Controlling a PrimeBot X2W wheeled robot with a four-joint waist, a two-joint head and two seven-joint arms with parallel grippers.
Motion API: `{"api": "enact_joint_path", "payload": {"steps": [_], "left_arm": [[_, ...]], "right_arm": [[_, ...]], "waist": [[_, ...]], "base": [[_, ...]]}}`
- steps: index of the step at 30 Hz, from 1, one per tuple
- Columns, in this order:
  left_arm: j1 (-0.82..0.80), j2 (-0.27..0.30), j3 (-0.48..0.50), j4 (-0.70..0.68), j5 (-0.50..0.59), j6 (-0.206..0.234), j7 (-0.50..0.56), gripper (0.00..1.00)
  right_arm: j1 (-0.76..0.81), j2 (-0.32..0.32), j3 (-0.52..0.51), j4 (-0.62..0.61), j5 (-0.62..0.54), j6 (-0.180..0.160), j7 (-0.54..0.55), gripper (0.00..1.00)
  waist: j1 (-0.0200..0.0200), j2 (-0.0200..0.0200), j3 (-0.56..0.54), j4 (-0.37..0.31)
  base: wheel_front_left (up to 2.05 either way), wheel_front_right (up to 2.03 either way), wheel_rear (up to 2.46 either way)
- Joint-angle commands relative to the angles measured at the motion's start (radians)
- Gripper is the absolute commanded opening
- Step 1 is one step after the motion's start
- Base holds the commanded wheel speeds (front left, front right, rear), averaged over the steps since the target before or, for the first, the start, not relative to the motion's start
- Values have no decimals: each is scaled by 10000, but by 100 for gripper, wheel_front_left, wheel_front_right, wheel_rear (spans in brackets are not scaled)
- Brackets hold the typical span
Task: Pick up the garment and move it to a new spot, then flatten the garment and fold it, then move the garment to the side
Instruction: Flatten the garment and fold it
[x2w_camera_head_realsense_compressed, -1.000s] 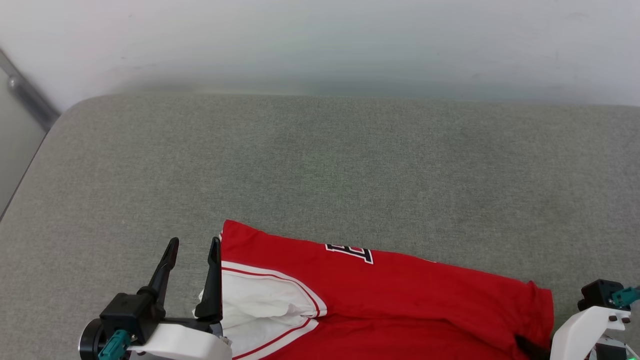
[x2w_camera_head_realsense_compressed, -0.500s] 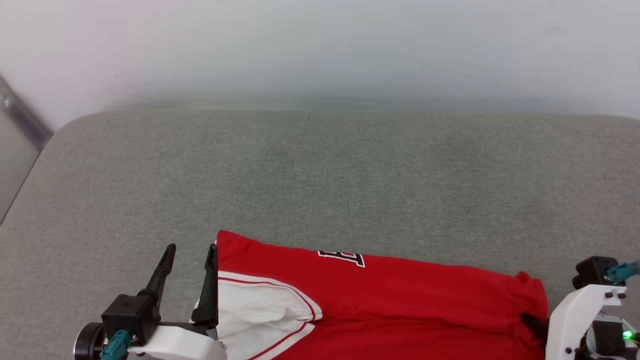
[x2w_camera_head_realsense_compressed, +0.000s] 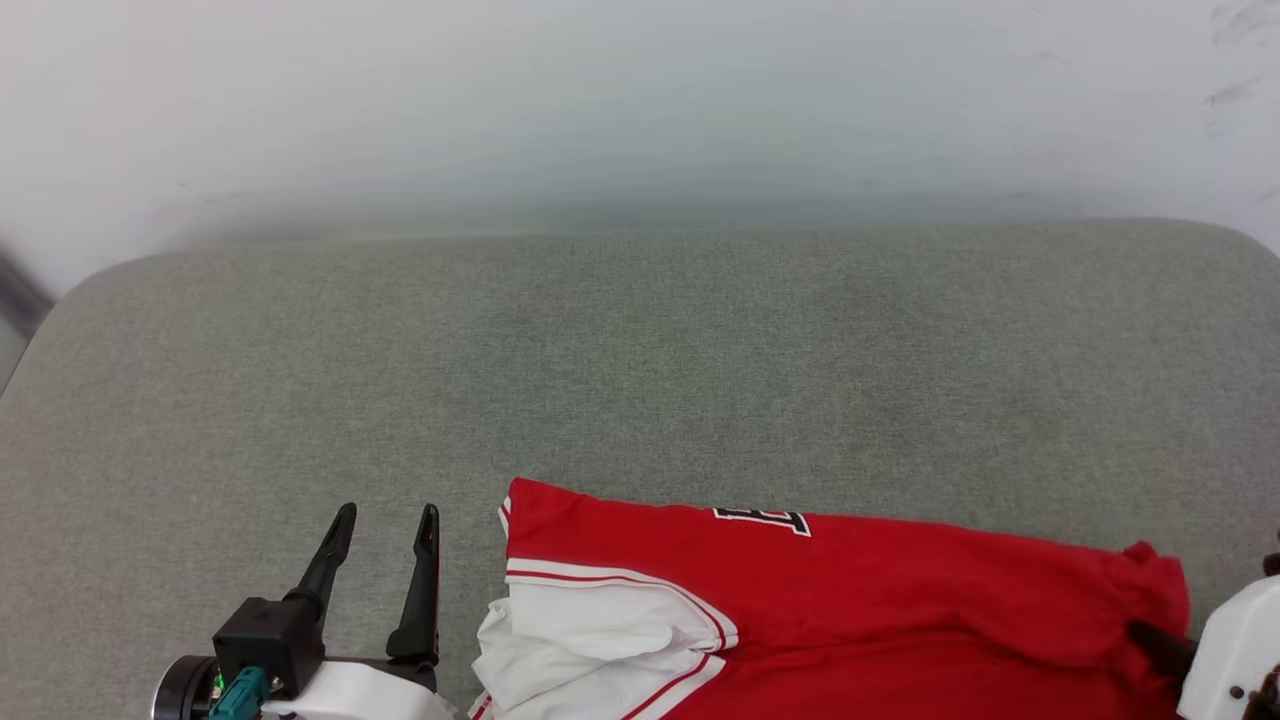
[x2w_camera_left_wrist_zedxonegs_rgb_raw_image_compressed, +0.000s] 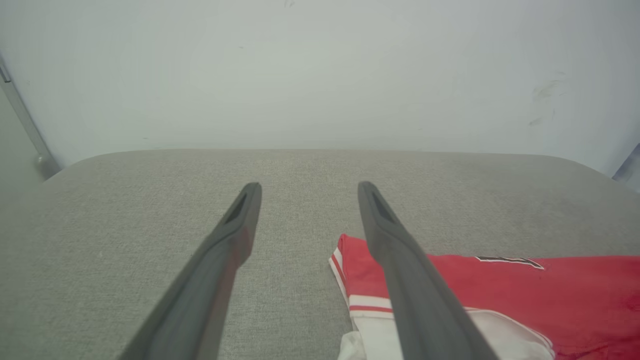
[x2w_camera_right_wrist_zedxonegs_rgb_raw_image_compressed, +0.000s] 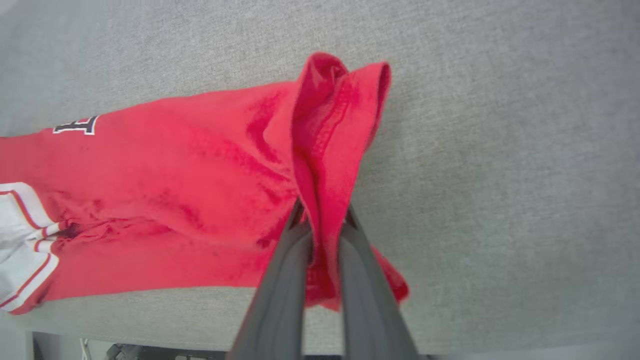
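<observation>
The garment (x2w_camera_head_realsense_compressed: 880, 600), a red jersey with a white sleeve and striped trim, lies folded along the near edge of the grey cushion (x2w_camera_head_realsense_compressed: 640, 360). Part of its black lettering (x2w_camera_head_realsense_compressed: 760, 518) shows at the fold. My left gripper (x2w_camera_head_realsense_compressed: 388, 510) stands open just left of the garment, a small gap away, with nothing in it. In the left wrist view, the left gripper (x2w_camera_left_wrist_zedxonegs_rgb_raw_image_compressed: 308, 186) has the garment's corner (x2w_camera_left_wrist_zedxonegs_rgb_raw_image_compressed: 350, 260) beside its right finger. My right gripper (x2w_camera_right_wrist_zedxonegs_rgb_raw_image_compressed: 324, 210) is shut on the bunched red end of the garment (x2w_camera_right_wrist_zedxonegs_rgb_raw_image_compressed: 325, 150), at the right of the head view (x2w_camera_head_realsense_compressed: 1150, 635).
A pale wall (x2w_camera_head_realsense_compressed: 640, 100) rises behind the cushion. The cushion's near edge (x2w_camera_right_wrist_zedxonegs_rgb_raw_image_compressed: 200, 340) runs just below the garment, with floor clutter under it. A grey metal rail (x2w_camera_left_wrist_zedxonegs_rgb_raw_image_compressed: 25, 130) slants at the far left. Bare cushion (x2w_camera_head_realsense_compressed: 300, 350) stretches beyond and left of the garment.
The garment has slid to the right over the cushion with the right gripper shut on it, opening a gap from the left gripper's finger. The camera has also turned a little.
</observation>
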Motion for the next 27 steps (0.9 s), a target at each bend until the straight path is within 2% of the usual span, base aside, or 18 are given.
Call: {"api": "enact_joint_path", "payload": {"steps": [1, 5, 9, 14, 18, 27], "left_arm": [[-45, -15, 6, 4, -42, 43, -47, 100], [-85, -27, -15, 21, -33, 55, -52, 100], [-162, -37, -44, 36, -39, 60, -26, 100], [-285, -61, -107, 31, -37, 40, -6, 100], [-415, -99, -151, 33, -41, 8, -22, 100], [-972, -279, -222, 168, -49, -115, -149, 100]], "right_arm": [[-62, 235, -90, -111, 258, -4, 200, 0], [-289, 1226, -257, -507, 2038, -4, 1448, 0], [-243, 1715, -242, -832, 3480, -4, 2462, 0], [-433, 1945, 107, -659, 5175, -4, 3132, 0], [-637, 1962, 964, -219, 6446, -2, 2886, 0], [-1682, 1952, 3716, 772, 7771, -2, 1476, 0]], "waist": [[0, -1, 31, -19], [0, -1, 45, -9], [0, -1, 55, 105], [0, -1, 97, 342], [0, -1, 206, 600], [0, -1, 907, 1209]], "base": [[0, 0, 0], [0, 0, 0], [0, 0, 0], [0, 0, 0], [0, 0, 0], [0, 0, 0]]}}
